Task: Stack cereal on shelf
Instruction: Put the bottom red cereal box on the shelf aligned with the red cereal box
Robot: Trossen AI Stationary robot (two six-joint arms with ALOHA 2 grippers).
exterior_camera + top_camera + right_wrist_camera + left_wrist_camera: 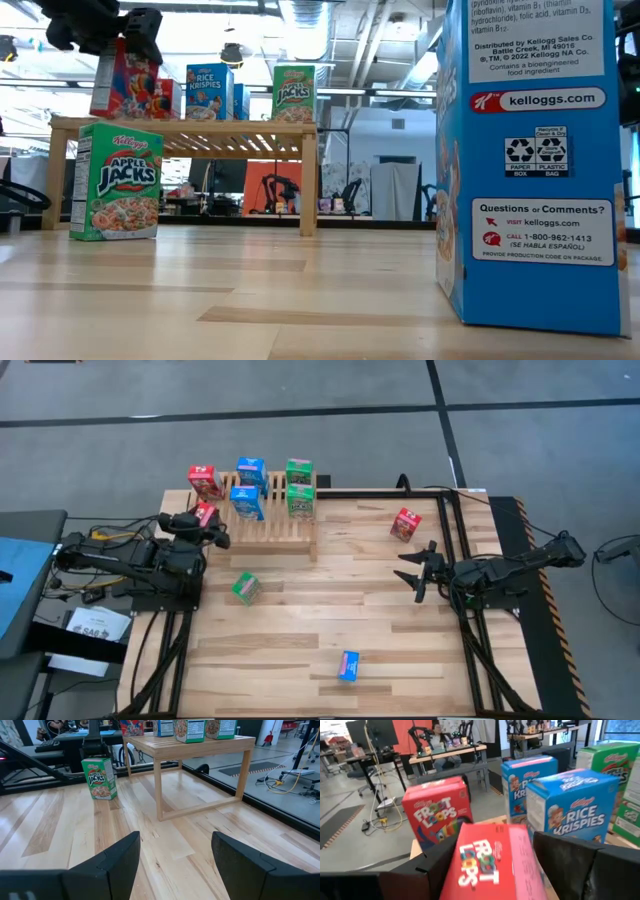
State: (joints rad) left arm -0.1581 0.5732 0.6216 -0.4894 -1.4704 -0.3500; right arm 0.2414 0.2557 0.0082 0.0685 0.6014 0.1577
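The wooden slatted shelf (272, 520) stands at the table's far left and carries one red cereal box (205, 482), two blue ones (247, 488) and two green ones (300, 487), all upright on their bases. My left gripper (207, 525) is at the shelf's left end, shut on another red cereal box (490, 865). My right gripper (415, 570) waits open near the table's right edge, its fingers (120, 860) apart over bare planks. My left gripper pinches the red box by its two broad faces (462, 870) between its two fingers. It comes level from the table's left. The box's top faces the wrist camera. In the low view the box (125, 75) sits under the gripper, just above the shelf top; whether it touches I cannot tell.
A green box (245, 588) stands on the table in front of the shelf. A red box (405, 524) sits at the far right, near my right gripper. A blue box (348, 666) stands near the front edge. Black frame rails (450, 540) run along the table's sides.
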